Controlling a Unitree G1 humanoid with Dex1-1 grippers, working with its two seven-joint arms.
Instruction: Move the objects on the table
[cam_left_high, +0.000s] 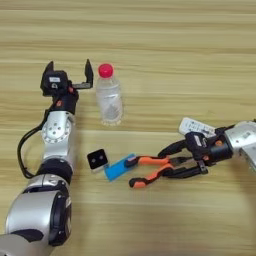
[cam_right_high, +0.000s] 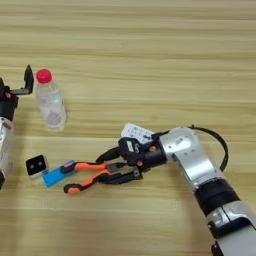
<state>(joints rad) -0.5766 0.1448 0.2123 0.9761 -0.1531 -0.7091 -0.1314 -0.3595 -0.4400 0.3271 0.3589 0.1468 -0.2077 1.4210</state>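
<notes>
A clear plastic bottle (cam_left_high: 109, 100) with a red cap stands upright on the table (cam_left_high: 165, 45). My left gripper (cam_left_high: 69, 73) hovers just left of it, open and holding nothing, with one finger close to the cap. The orange-handled pliers (cam_left_high: 150, 171) lie at centre, handles pointing left. My right gripper (cam_right_high: 114, 167) is partly shut, one finger on each side of the pliers' metal head. A blue rectangular block (cam_left_high: 119, 169) touches the upper handle's tip. Left of it sits a small black cube (cam_left_high: 97, 159). The white remote control (cam_right_high: 136, 133) lies partly hidden behind the right gripper.
My right forearm (cam_right_high: 192, 160) crosses the lower right of the table, with a black cable looping above it. My left arm (cam_left_high: 55, 150) runs up the left side, close to the black cube.
</notes>
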